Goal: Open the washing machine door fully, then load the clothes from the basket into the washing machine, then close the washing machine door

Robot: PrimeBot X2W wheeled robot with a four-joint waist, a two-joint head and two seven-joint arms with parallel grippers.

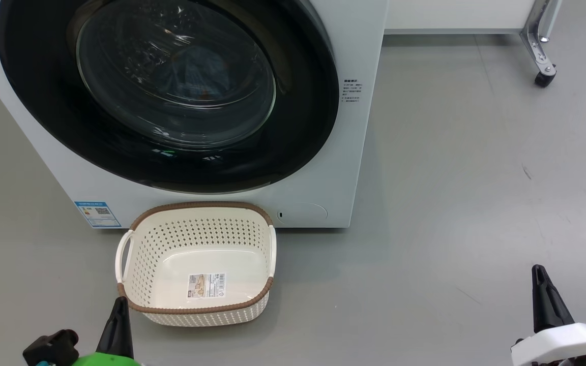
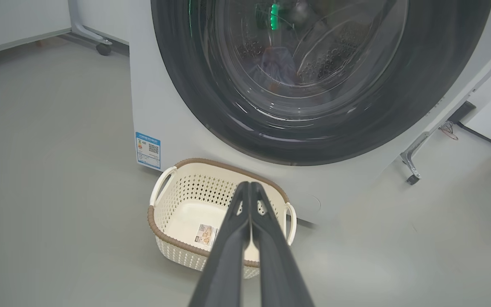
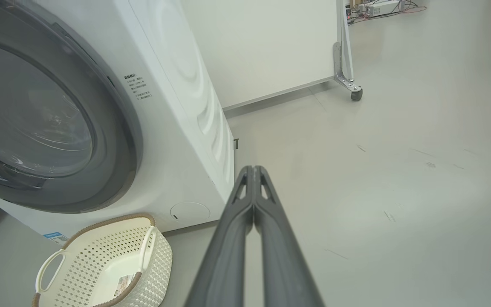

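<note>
Found one washing machine door (image 1: 166, 91) shut, clothes (image 2: 277, 64) behind its glass. Noted one basket (image 1: 199, 206) just beside washing machine (image 1: 323, 198). Recorded left gripper (image 2: 249, 184), right gripper (image 3: 252, 168), fingers together. Logged one castor leg (image 1: 542, 56) well apart.

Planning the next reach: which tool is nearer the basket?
The left tool, its tip right beside the basket; the right tool is far off to the side.

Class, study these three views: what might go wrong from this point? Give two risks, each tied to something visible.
1. The shut left gripper points toward the empty basket; moving forward might knock it.
2. The washing machine door looks closed with the clothes inside, yet latching cannot be seen; it might swing open.
</note>
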